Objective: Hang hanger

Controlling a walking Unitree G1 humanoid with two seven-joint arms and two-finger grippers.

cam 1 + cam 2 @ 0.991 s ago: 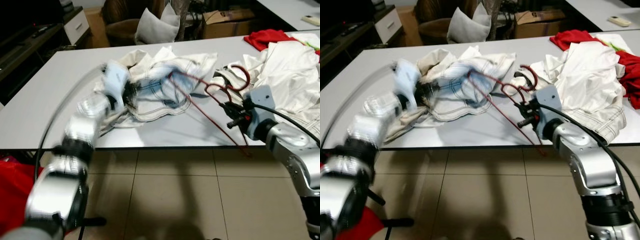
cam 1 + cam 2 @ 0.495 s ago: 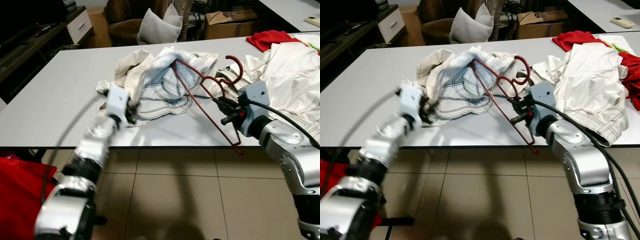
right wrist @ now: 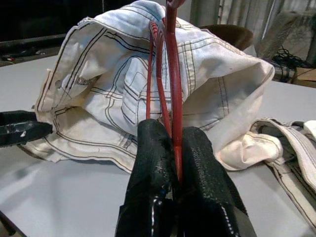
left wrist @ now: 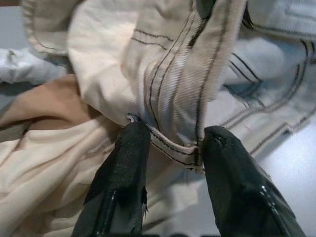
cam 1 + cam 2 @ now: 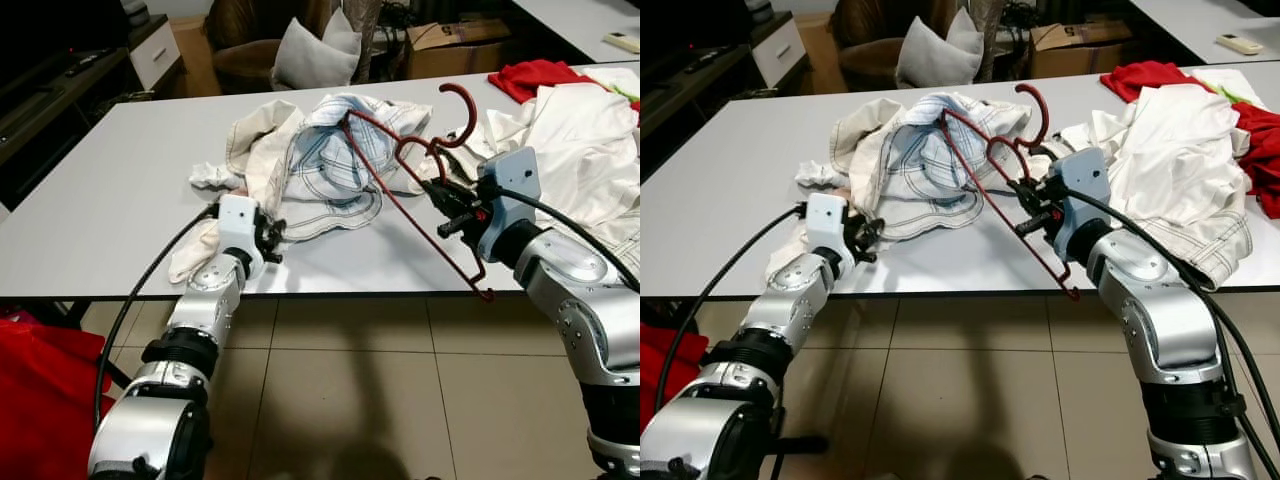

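A cream garment [image 5: 320,165] with dark stitching lies bunched on the grey table [image 5: 120,190]. A red hanger [image 5: 400,190] leans across it, hook [image 5: 458,103] up. One hanger arm is tucked into the garment, and the other end [image 5: 487,293] juts past the table's front edge. My right gripper [image 5: 440,205] is shut on the hanger just below the hook; the red bar sits between its fingers [image 3: 153,163]. My left gripper [image 5: 268,238] sits at the garment's near hem, open around a fold of the stitched edge [image 4: 173,143].
A heap of white and red clothes [image 5: 585,125] covers the table's right side. A cushion [image 5: 315,50] on a chair and a cardboard box [image 5: 450,40] stand behind the table. Red cloth [image 5: 30,380] lies on the floor at lower left, and tiled floor runs along the near edge.
The left arm has come down at the garment's near hem by the table edge. The right gripper has tipped the hanger up, so its hook stands higher.
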